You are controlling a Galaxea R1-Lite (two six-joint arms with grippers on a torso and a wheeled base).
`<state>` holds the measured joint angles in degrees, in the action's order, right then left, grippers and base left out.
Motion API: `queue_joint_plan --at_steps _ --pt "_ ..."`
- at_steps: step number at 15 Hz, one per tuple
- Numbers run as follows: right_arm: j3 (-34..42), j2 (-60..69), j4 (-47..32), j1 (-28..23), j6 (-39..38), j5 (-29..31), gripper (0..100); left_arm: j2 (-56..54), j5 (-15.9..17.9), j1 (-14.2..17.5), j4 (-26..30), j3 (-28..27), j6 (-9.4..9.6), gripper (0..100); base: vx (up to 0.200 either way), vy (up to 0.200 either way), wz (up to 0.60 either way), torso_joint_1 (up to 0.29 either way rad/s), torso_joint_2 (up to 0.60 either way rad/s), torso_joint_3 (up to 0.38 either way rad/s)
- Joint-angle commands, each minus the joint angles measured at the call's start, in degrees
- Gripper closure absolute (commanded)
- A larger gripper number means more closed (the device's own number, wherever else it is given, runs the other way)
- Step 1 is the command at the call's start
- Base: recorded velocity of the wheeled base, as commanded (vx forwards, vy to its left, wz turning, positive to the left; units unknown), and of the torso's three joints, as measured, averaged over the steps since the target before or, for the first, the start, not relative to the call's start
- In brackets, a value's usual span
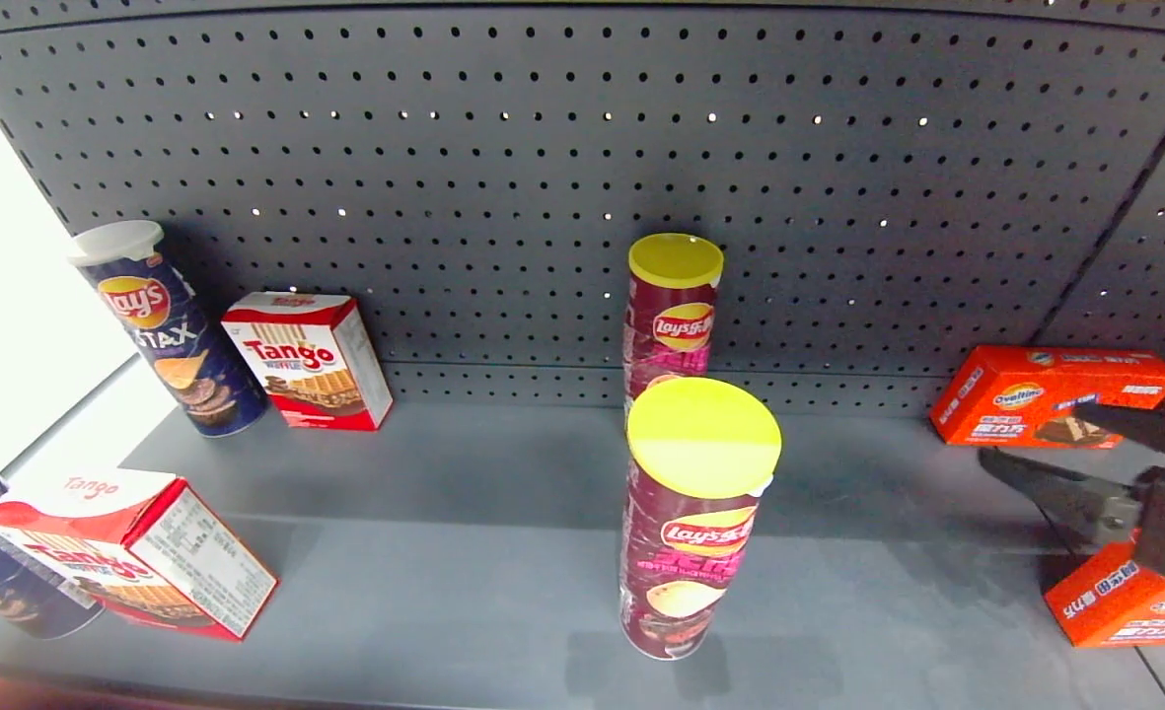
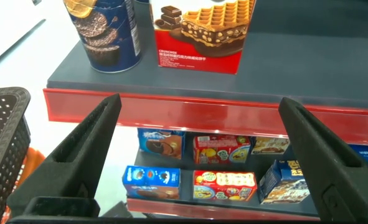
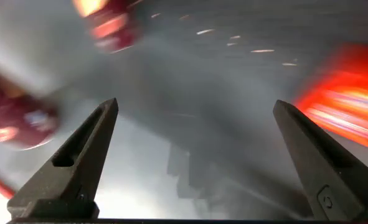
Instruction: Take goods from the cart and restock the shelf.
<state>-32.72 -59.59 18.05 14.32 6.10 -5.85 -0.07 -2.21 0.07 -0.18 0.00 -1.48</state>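
Note:
Two purple chip cans with yellow lids stand mid-shelf, one in front [image 1: 691, 532] and one behind it [image 1: 673, 316]. At the shelf's right end my right gripper [image 1: 1034, 434] is open and holds nothing. It hangs between a rear orange box [image 1: 1055, 394] and a front orange box [image 1: 1129, 597]. In the right wrist view the right gripper [image 3: 196, 104] points at bare shelf, with an orange box [image 3: 345, 112] to one side and a purple can [image 3: 9, 118] to the other. My left gripper [image 2: 199, 102] is open and empty, below the shelf's red front edge [image 2: 171, 106].
At the shelf's left stand a blue chip can [image 1: 173, 330] and an upright wafer box [image 1: 311, 360]. Another wafer box [image 1: 138, 567] lies at the front left beside a second blue can [image 1: 0, 582]. A black basket [image 2: 3, 143] and a stocked lower shelf [image 2: 221, 177] lie below.

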Motion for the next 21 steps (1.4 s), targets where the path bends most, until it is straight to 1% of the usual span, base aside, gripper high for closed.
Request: queue_joint_plan --at_steps 1,3,4,7,8,9,11,12,13,14,15,16,21 --pt "14.3 26.0 -0.5 -11.6 0.1 3.1 0 0.1 0.0 0.0 0.0 0.0 -0.02 0 0.000 0.000 0.00 0.000 0.00 0.000" --pt "22.3 38.3 -1.2 -12.5 0.9 4.5 0 0.1 0.0 -0.1 0.1 -0.1 -0.02 0 0.000 0.000 0.00 0.000 0.00 0.000" --pt "24.4 43.3 -3.9 -13.4 0.9 5.1 0 0.1 0.0 0.0 0.1 0.0 -0.02 0 0.000 0.000 0.00 0.000 0.00 0.000" --pt "28.1 59.6 -19.5 -14.1 0.5 5.5 0 0.1 -0.1 0.0 -0.1 0.0 -0.02 0 0.000 0.000 0.00 0.000 0.00 0.000" --pt "31.4 59.6 -18.6 -14.1 0.1 5.6 0 0.1 -0.1 0.0 -0.1 0.0 -0.02 0 0.000 0.000 0.00 0.000 0.00 0.000" --pt "32.2 59.6 -14.8 -14.2 -0.6 5.4 0 0.1 -0.2 0.0 -0.2 0.0 -0.02 0 0.000 0.000 0.00 0.000 0.00 0.000" --pt "31.1 58.1 -18.8 -14.9 -4.8 6.8 0 0.1 -0.2 0.0 -0.2 0.0 -0.02 0 0.000 0.000 0.00 0.000 0.00 0.000" --pt "31.0 58.0 -18.8 -15.0 -5.7 7.6 0 0.1 -0.2 0.0 -0.2 0.0 -0.02 0 0.000 0.000 0.00 0.000 0.00 0.000" --pt "31.9 58.1 -18.3 -15.0 -7.4 11.7 0 0.1 -0.1 0.0 -0.1 0.0 -0.02 0 0.000 0.000 0.00 0.000 0.00 0.000" --pt "31.9 58.5 -18.2 -14.9 -7.6 11.7 0 0.1 -0.1 0.0 -0.1 0.0 -0.02 0 0.000 0.000 0.00 0.000 0.00 0.000" --pt "32.6 59.1 -18.2 -14.4 -5.6 8.9 0 0.1 -0.1 0.0 -0.1 0.0 -0.02 0 0.000 0.000 0.00 0.000 0.00 0.000" --pt "32.6 59.1 -18.1 -14.4 -5.3 7.3 0 0.1 -0.1 0.0 -0.1 0.0 -0.02 0 0.000 0.000 0.00 0.000 0.00 0.000" --pt "32.6 59.1 -18.1 -14.4 -5.7 7.3 0 0.1 -0.5 0.0 -0.2 0.0 -0.19 0 0.000 0.000 0.00 0.000 0.00 0.000"
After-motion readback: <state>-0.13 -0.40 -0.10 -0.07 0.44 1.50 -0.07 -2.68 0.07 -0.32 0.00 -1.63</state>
